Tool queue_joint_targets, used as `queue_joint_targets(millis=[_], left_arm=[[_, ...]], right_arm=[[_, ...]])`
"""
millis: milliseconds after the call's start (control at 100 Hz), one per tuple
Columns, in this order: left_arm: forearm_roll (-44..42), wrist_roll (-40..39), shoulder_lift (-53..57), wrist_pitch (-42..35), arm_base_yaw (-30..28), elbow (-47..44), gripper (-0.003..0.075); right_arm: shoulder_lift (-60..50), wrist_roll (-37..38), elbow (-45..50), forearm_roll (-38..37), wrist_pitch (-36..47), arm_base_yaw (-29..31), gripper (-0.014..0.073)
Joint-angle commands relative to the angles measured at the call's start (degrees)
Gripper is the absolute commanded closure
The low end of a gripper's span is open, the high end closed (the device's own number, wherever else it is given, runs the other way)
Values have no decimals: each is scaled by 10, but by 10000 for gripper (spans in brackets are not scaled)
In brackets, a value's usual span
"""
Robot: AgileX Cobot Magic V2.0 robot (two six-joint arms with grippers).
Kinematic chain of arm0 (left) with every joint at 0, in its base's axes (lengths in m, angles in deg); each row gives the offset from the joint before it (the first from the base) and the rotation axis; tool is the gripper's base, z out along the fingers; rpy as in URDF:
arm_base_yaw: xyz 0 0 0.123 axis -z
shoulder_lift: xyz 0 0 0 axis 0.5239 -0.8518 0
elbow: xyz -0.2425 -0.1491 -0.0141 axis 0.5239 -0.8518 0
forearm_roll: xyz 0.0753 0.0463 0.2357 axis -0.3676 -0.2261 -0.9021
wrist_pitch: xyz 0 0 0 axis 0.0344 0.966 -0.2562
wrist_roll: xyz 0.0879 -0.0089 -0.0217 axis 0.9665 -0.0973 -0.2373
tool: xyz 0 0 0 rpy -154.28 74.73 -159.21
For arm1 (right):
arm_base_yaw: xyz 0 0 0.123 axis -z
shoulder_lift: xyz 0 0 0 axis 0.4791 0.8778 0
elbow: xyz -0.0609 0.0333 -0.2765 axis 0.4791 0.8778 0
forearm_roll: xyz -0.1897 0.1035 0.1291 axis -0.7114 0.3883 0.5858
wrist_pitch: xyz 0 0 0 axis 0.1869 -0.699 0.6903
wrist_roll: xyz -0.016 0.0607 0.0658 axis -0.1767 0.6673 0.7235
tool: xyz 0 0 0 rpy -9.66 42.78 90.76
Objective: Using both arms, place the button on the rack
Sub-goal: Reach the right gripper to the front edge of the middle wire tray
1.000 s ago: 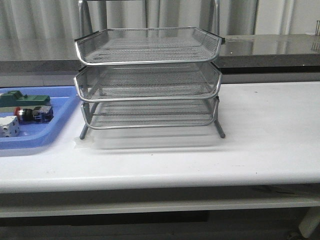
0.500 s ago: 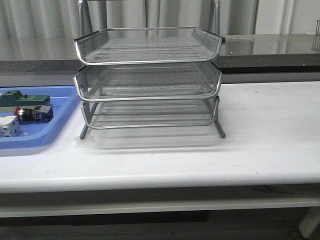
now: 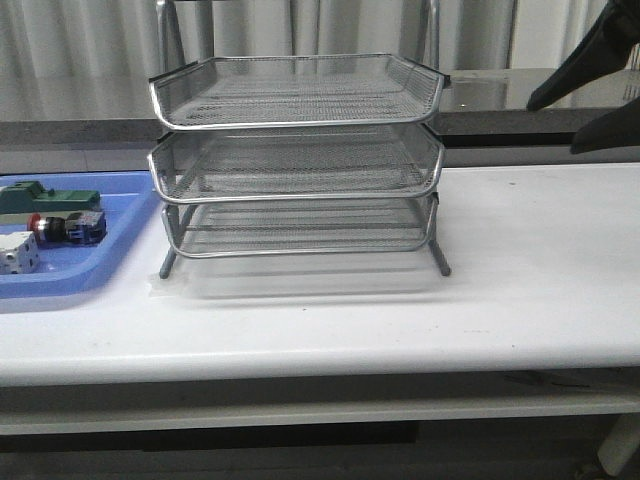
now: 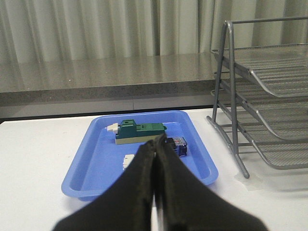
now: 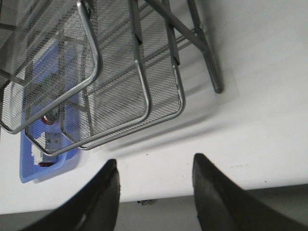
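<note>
**Button waits in the tray, both arms away from it**

While the button [image 3: 62,227] lies on its side in the blue tray [image 3: 95,272], left of the rack [image 3: 297,160] on the white counter [image 3: 540,280], neither arm holds anything. The left gripper [image 4: 155,159] is pinched closed and empty, hanging short of the tray and aimed toward it; it must open before any pickup. The right gripper [image 5: 155,185] is opening above the counter to the right of the rack.

The main risk is a poor grasp. A green block [image 3: 50,198] sits just behind the button and a white dotted cube [image 3: 18,252] just in front, so wide fingers may nudge or catch a neighbour, and the rounded body could roll. Later, the rack's chrome rims and narrow gaps between tiers could snag a gripper during placement.
</note>
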Motion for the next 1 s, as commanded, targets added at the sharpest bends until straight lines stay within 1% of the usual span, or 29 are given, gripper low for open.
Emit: queue_joint_targets(millis=[0,70,200,280,350,450,590,820,990], left_arm=[[4,-6,18,-43,-1,-32,741],[4,-6,18,-43,-1,-32,741],[4,-6,18,-43,-1,-32,741],[4,-6,18,-43,-1,-32,741],[4,-6,18,-43,-1,-32,741],[4,-6,18,-43,-1,-32,741],[4,-6,18,-43,-1,-32,741],[4,-6,18,-43,-1,-32,741],[4,-6,18,-43,-1,-32,741]], right_arm=[[17,-81,-20,116,-17,0,213],[47,-151,-20,185,-38,0,213],[97,-253,-20,302,-74,0,213],[128,-298,-20,364,-108,0,213],[156,-323,-24,391,-134,0,213],[195,-330,-34,403,-163,-1,213],[232,-332,-54,405,-180,-18,213],[268,-332,-103,408,-174,-52,213],[295,-332,-134,417,-177,-57,213]])
